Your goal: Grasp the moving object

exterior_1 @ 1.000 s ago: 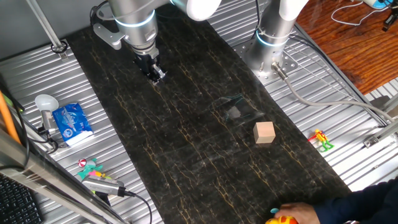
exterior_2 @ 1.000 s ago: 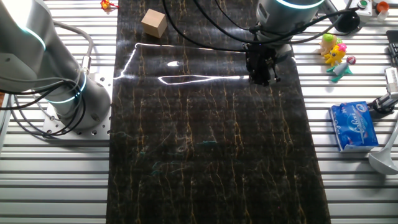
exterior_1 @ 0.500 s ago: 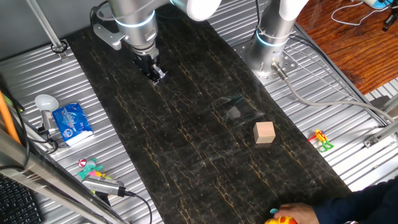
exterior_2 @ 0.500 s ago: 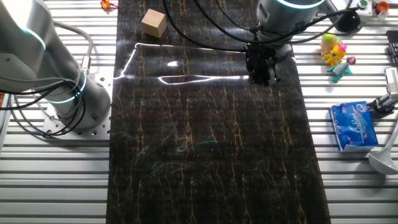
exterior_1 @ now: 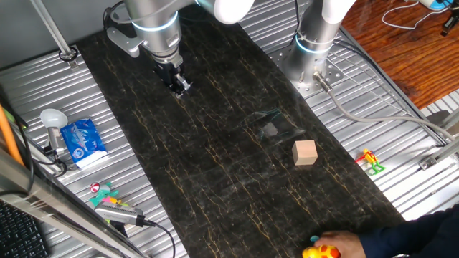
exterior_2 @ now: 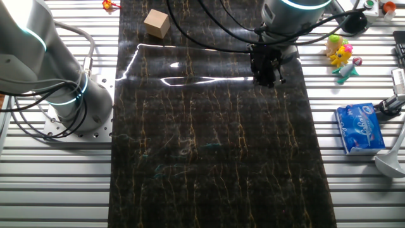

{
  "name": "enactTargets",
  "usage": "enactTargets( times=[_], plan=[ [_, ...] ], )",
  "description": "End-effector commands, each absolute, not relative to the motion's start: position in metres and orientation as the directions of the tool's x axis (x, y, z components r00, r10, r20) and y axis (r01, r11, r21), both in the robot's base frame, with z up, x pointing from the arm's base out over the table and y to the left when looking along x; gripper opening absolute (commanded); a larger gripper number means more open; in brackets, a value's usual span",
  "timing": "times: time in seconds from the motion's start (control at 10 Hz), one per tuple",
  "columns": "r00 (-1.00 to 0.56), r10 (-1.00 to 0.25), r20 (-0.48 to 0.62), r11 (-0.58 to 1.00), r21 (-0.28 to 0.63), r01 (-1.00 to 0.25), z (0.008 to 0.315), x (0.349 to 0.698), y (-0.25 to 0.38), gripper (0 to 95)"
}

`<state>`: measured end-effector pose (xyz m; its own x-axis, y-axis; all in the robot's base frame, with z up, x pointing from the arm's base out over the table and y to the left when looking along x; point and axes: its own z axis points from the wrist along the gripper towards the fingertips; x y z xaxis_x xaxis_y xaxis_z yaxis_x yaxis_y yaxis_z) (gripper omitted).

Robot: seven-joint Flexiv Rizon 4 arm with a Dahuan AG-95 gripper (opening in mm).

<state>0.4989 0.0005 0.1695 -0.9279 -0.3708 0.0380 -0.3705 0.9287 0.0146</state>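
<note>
The moving object, a small yellow-and-orange toy figure (exterior_1: 320, 251), is at the bottom edge of one fixed view, at the near end of the dark mat (exterior_1: 237, 165). A person's hand in a dark sleeve (exterior_1: 401, 236) is right beside it. The toy is out of view in the other fixed view. My gripper (exterior_1: 180, 86) hangs over the far left part of the mat, far from the toy, and holds nothing. It also shows in the other fixed view (exterior_2: 266, 78), its fingers a little apart.
A tan wooden cube (exterior_1: 305, 153) (exterior_2: 156, 23) sits on the mat. A thin yellow-red-green figure (exterior_1: 370, 162) lies on the metal slats to the right. A blue packet (exterior_1: 83, 141), a white spoon (exterior_1: 52, 118) and a pink-teal toy (exterior_1: 104, 193) lie left. A second arm's base (exterior_1: 308, 57) stands at the back.
The toy at the bottom edge has come slightly further into view with the person's hand. My gripper and the cube have not moved.
</note>
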Motion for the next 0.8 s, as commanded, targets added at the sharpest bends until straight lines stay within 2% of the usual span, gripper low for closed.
enactTargets(
  times=[0.1,0.8],
  plan=[
    [-0.927,-0.372,0.040,0.928,0.015,-0.372,0.1695,0.4989,0.0006,0.0],
    [-0.900,-0.435,0.038,0.901,0.024,-0.434,0.1694,0.4989,0.0005,0.0]
  ],
)
